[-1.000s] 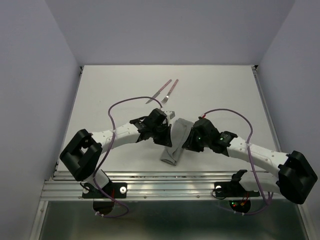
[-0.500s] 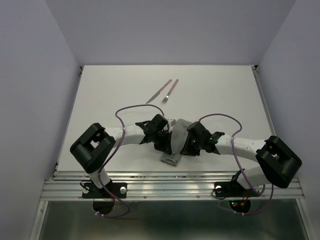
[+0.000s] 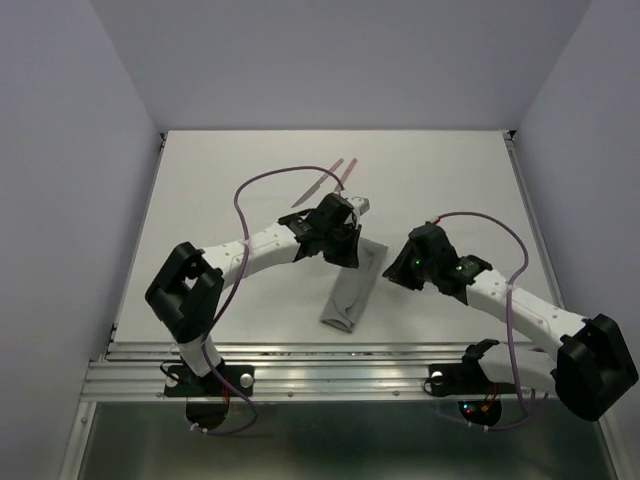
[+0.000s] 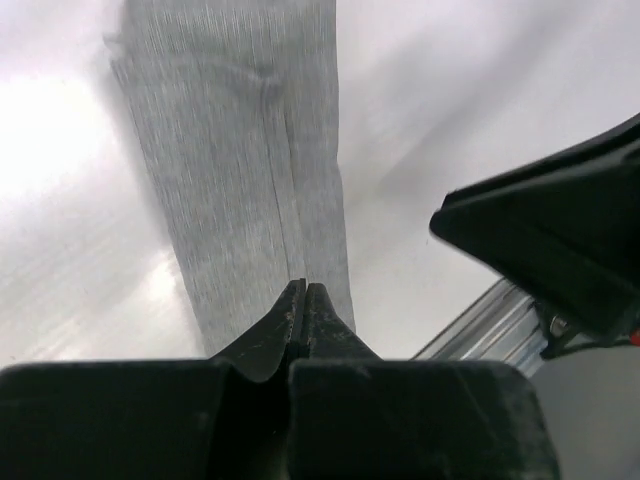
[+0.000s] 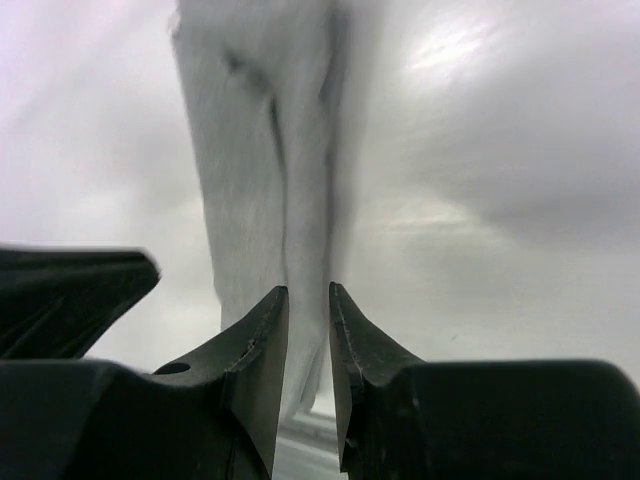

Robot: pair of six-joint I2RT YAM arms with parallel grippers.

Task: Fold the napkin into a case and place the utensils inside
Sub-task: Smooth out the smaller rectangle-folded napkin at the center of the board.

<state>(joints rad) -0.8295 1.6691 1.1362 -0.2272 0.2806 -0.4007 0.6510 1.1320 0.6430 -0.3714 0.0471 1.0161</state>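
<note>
The napkin lies flat as a narrow grey case [image 3: 352, 290], running from the table's middle toward the near edge. My left gripper [image 3: 349, 254] hovers over its far end, with the jaws shut and nothing between them; in the left wrist view the tips [image 4: 303, 291] sit above the cloth [image 4: 240, 170]. My right gripper [image 3: 400, 272] is just right of the case, slightly open and empty; in the right wrist view [image 5: 308, 293] the cloth [image 5: 265, 190] lies beyond the tips. The knife [image 3: 312, 190] and fork [image 3: 348, 170], with pinkish handles, lie behind the left gripper, partly hidden.
The left arm's purple cable [image 3: 270, 180] arcs over the utensils. The right arm's cable [image 3: 480, 218] loops to the right. A metal rail [image 3: 340, 365] runs along the near edge. White walls close in both sides.
Both grippers have pulled off the cloth: the left moved toward the far side, the right moved to the right. The cloth, between them before, still lies flat as a narrow strip.
</note>
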